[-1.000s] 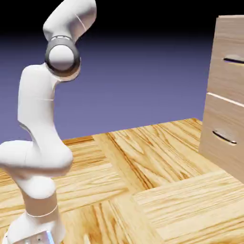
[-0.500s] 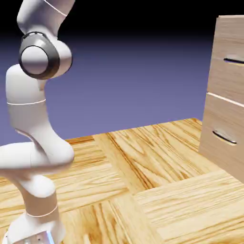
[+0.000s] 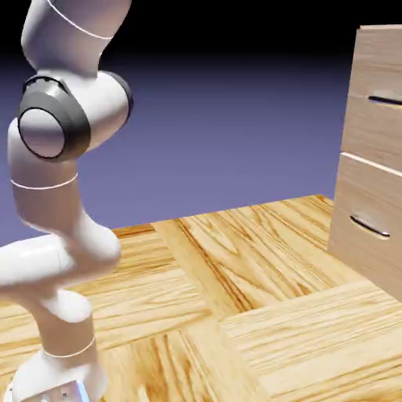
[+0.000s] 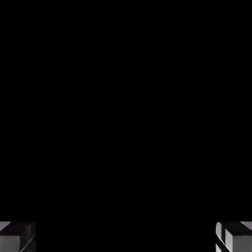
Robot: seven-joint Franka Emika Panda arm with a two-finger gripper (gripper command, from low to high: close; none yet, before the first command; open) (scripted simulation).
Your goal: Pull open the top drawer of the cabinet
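Note:
The cabinet (image 3: 375,259) stands at the exterior view's right edge, a light-brown wood-grain chest cut off by the frame. Its top drawer (image 3: 378,133) sits shut, with a slim dark handle (image 3: 385,100). A like drawer front lies below it. My arm (image 3: 59,204) rises at the far left, well away from the cabinet, and its hand is above the frame. The hand view is black. There my gripper (image 4: 126,241) is open: the two grey fingertips (image 4: 17,237) show far apart at the bottom corners, with nothing between them.
A wood parquet floor (image 3: 235,314) spreads between the arm's base (image 3: 59,377) and the cabinet. The lower drawer's handle (image 3: 369,225) is at the right. A blue-violet backdrop is behind.
The arm's grey elbow joint has swung to the left and dropped lower, and the upper links have turned with it. The cabinet and drawers have not moved.

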